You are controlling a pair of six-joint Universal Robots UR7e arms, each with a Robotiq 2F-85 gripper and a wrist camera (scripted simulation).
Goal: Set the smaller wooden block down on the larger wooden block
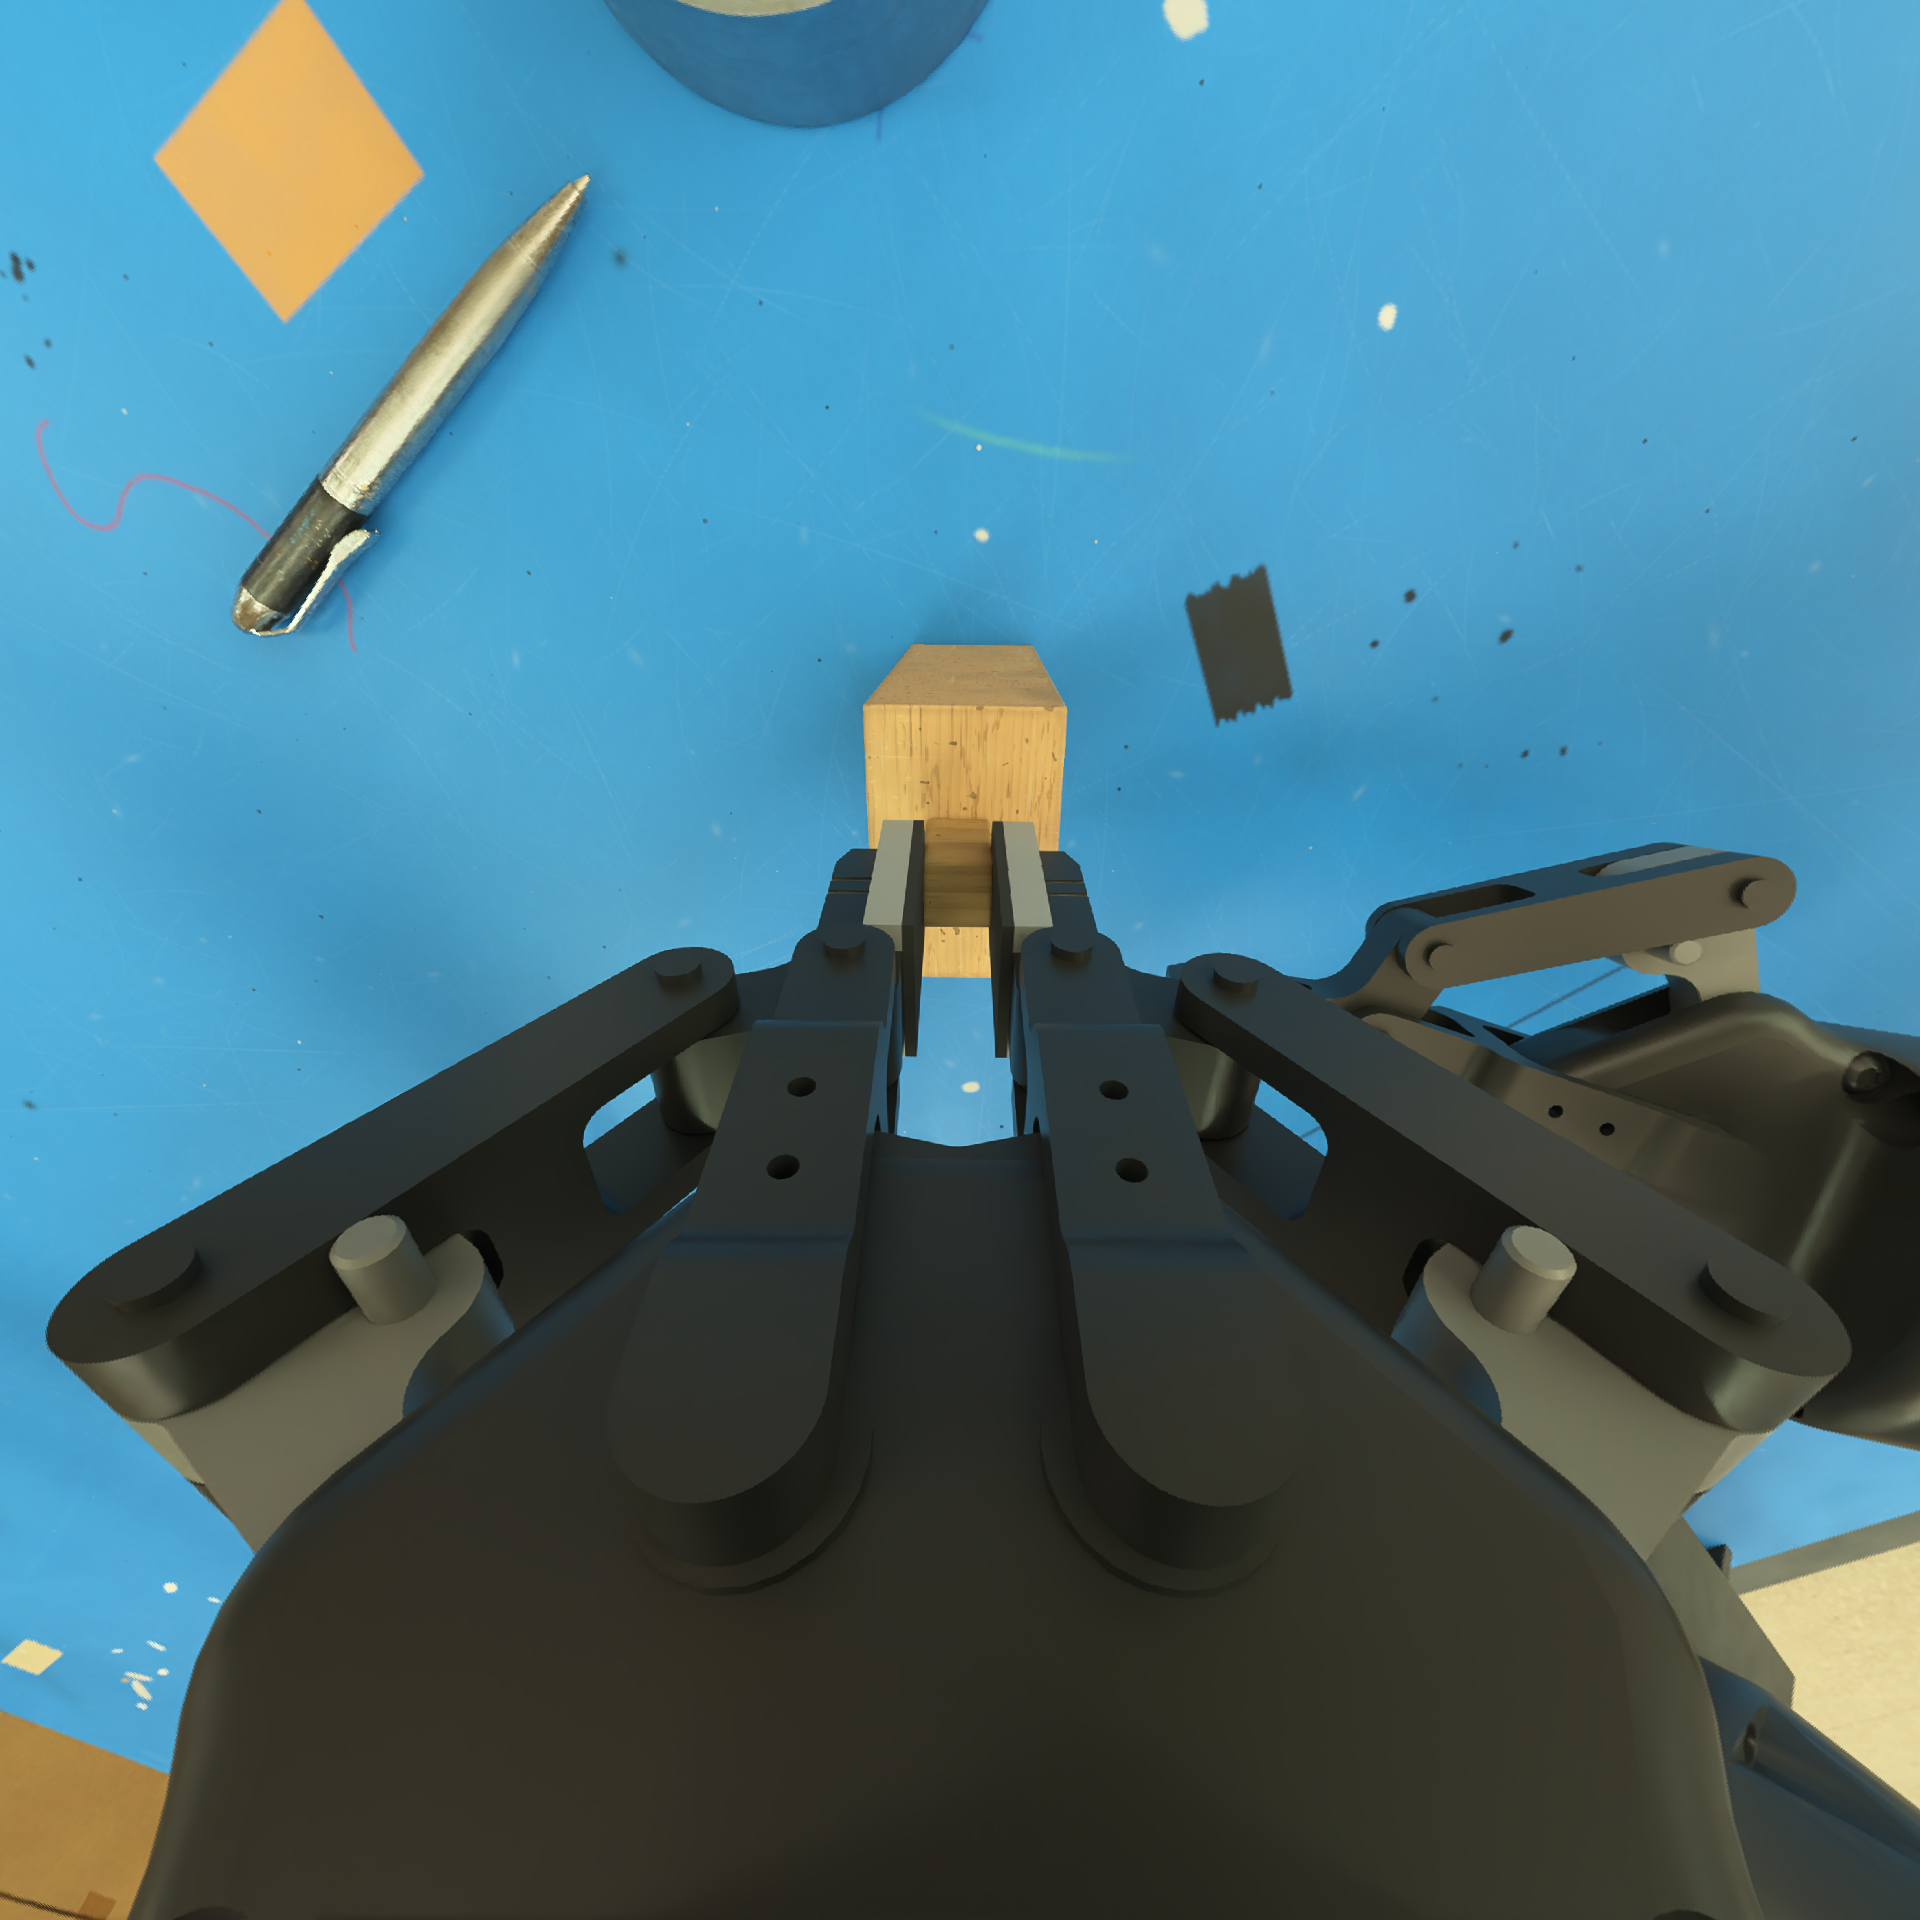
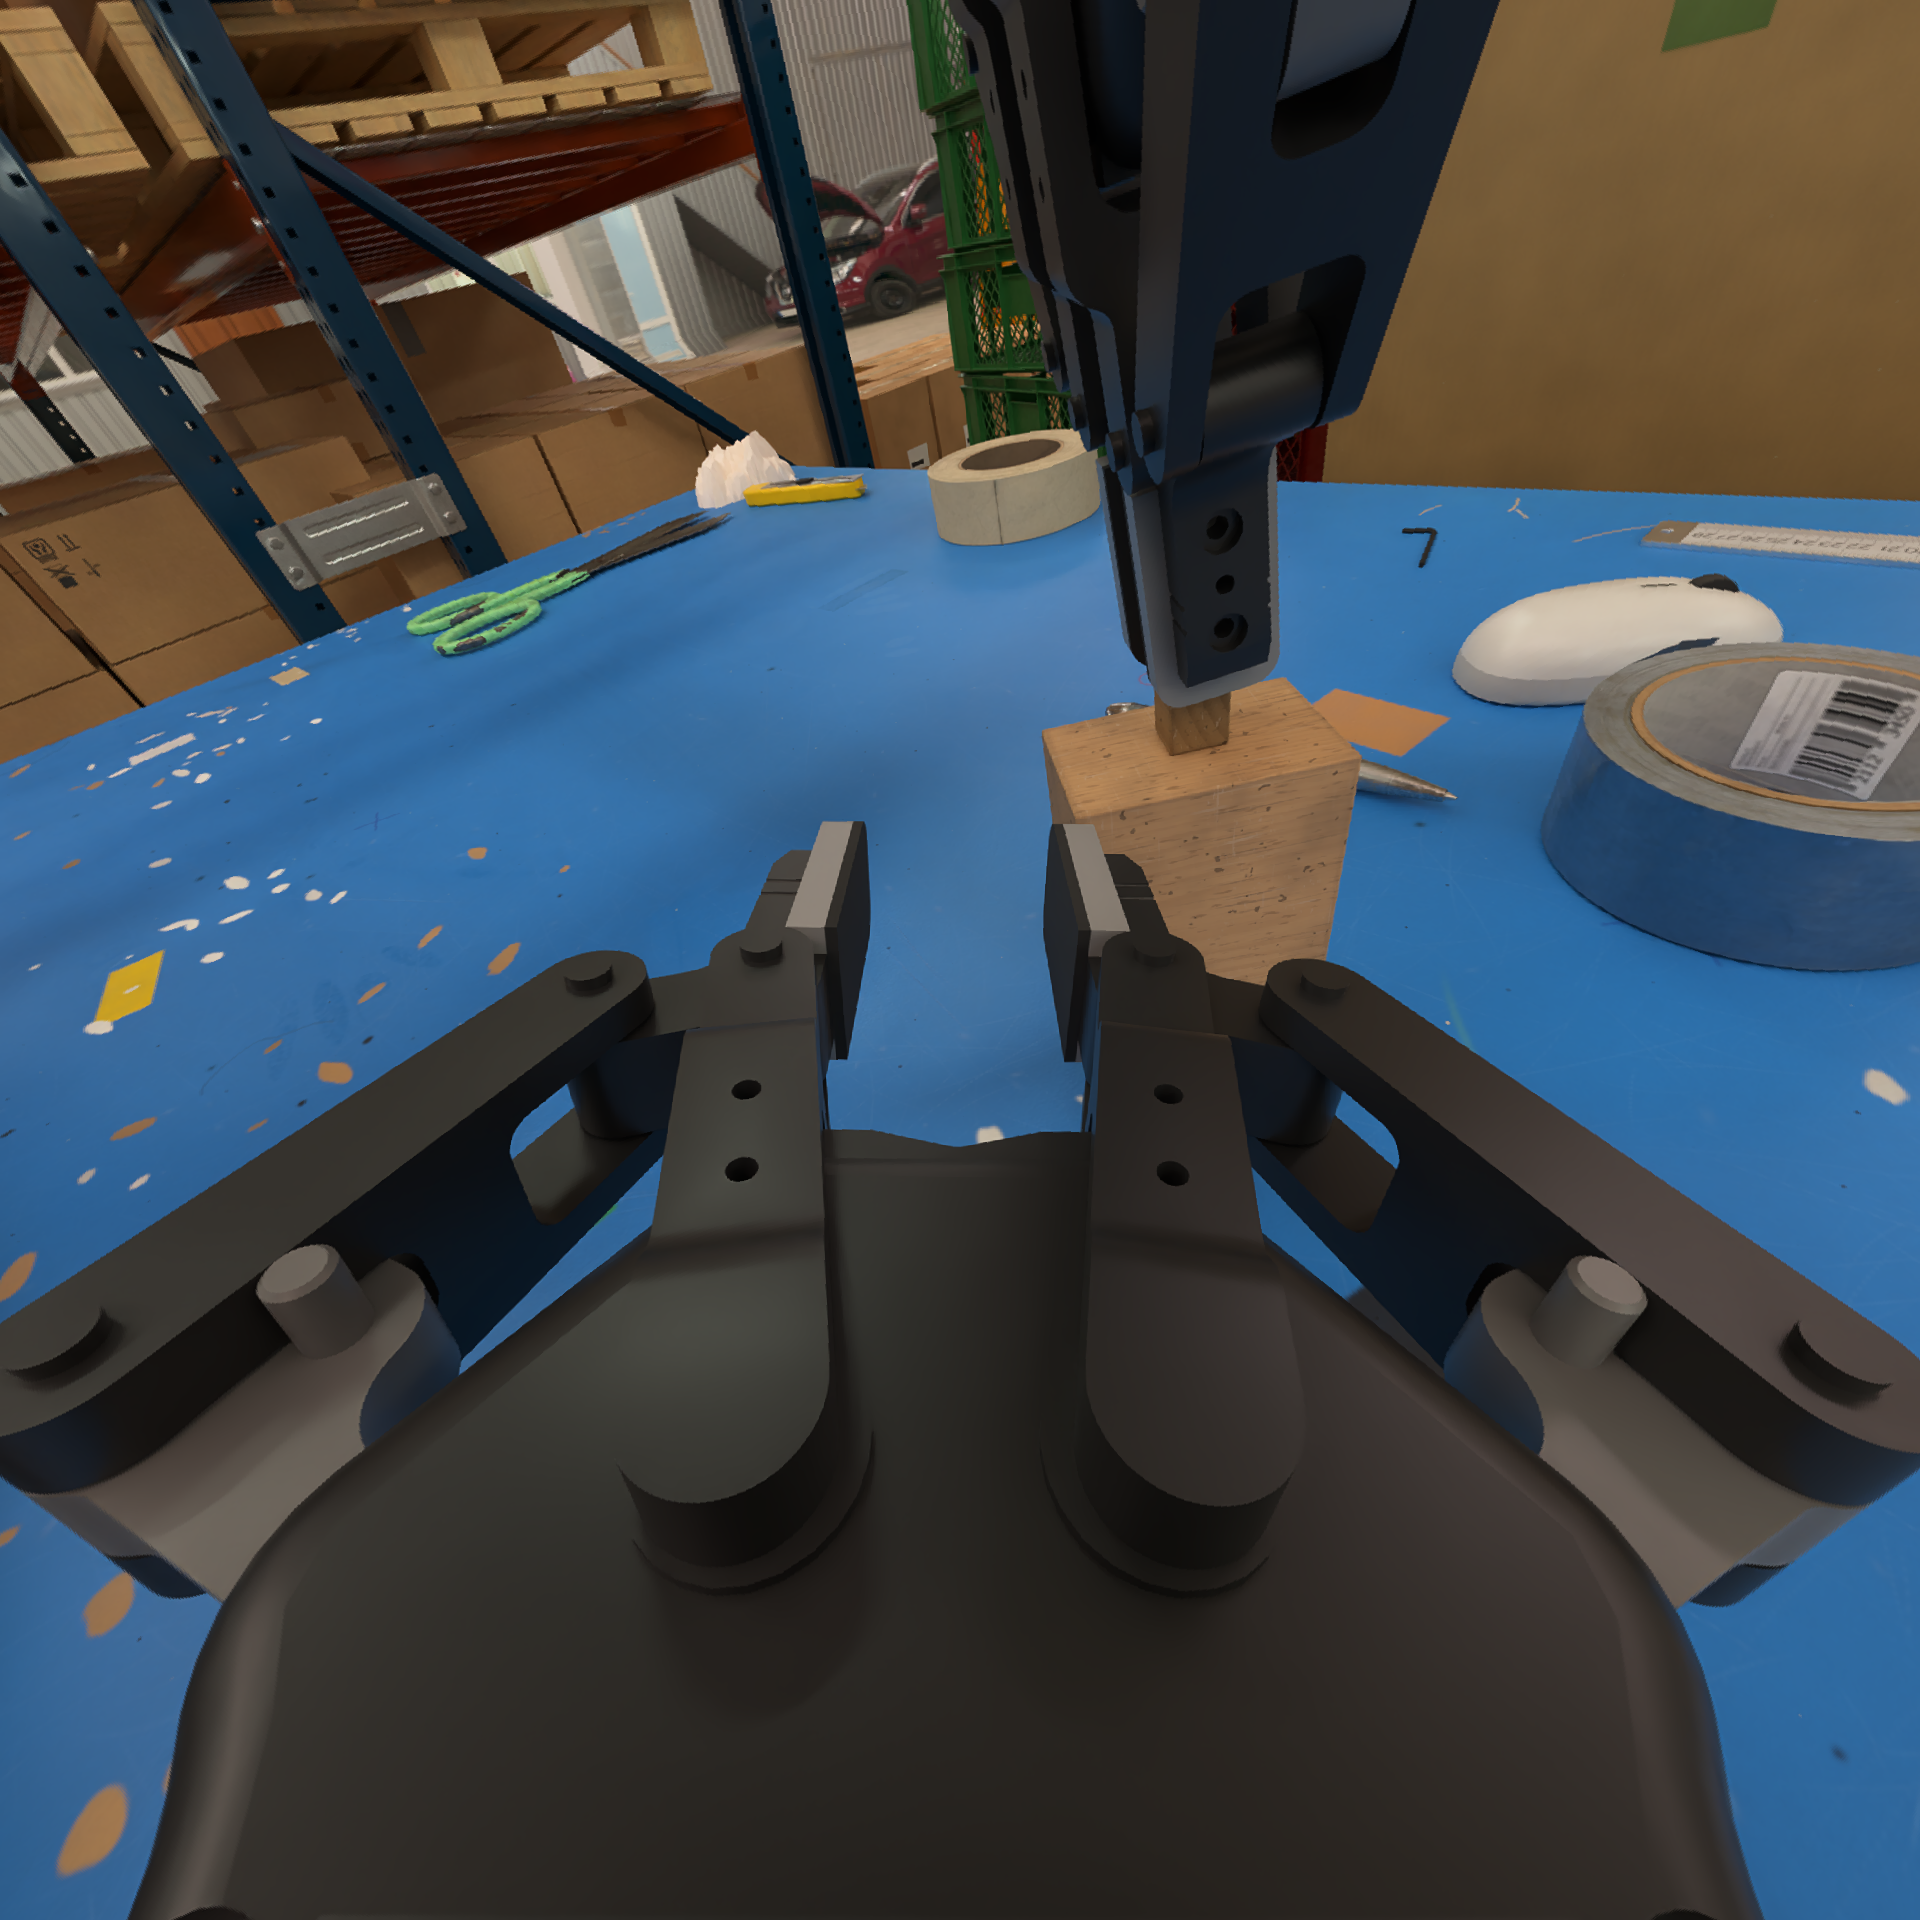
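Note:
The larger wooden block (image 1: 964, 758) stands upright on the blue table; it also shows in the right wrist view (image 2: 1205, 831). My left gripper (image 1: 957, 873) is shut on the smaller wooden block (image 1: 954, 940) and holds it straight over the larger block's top. In the right wrist view the small block (image 2: 1192, 724) sticks out under the left gripper's fingers (image 2: 1210, 592) and its lower end meets the large block's top face. My right gripper (image 2: 956, 894) is open and empty, low over the table just in front and left of the large block.
A silver pen (image 1: 416, 416), an orange paper square (image 1: 288, 156) and a dark tape scrap (image 1: 1238, 644) lie near the block. A blue tape roll (image 2: 1745, 810), a white mouse (image 2: 1610, 639), a cream tape roll (image 2: 1013, 488) and green scissors (image 2: 488, 618) lie around the table.

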